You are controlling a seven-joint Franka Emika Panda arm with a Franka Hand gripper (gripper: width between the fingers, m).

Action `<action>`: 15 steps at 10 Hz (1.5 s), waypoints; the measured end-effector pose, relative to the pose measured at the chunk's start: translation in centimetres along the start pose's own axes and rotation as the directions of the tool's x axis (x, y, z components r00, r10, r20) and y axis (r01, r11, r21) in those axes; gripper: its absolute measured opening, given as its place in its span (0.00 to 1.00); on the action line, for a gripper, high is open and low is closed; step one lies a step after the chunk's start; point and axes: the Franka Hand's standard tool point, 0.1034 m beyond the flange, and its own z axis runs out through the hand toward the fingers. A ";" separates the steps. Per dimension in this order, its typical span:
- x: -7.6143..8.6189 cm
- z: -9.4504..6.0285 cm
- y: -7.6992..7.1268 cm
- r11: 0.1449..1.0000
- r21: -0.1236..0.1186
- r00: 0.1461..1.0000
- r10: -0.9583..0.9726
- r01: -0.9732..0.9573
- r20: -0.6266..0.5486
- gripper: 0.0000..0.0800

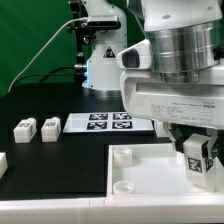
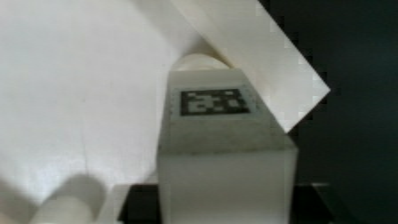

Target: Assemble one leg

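My gripper (image 1: 196,152) is shut on a leg (image 1: 196,158), a small white block with a black-and-white tag on its face. It holds the leg upright over the right part of the large white tray-like piece (image 1: 140,172), close to its near right corner. In the wrist view the leg (image 2: 217,130) fills the middle, tag showing, with the black fingers (image 2: 146,200) pressed on both its sides. The tray's raised rim and corner (image 2: 267,60) lie beyond the leg's tip. Two more legs (image 1: 24,127) (image 1: 50,125) lie on the black mat at the exterior view's left.
The marker board (image 1: 110,122) lies flat behind the tray. Another white part (image 1: 3,163) sits at the exterior view's left edge. The arm's white base (image 1: 100,60) stands at the back. A round socket (image 1: 122,154) shows at the tray's near-left corner.
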 end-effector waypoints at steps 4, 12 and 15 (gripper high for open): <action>-0.3 0.0 0.4 0.877 -0.006 0.877 0.481 -0.481 -0.001 0.37; -2.7 0.1 -1.4 0.975 -0.019 0.975 -0.222 0.222 -0.004 0.81; -2.3 0.2 -1.2 0.872 -0.022 0.872 -0.489 0.489 0.000 0.81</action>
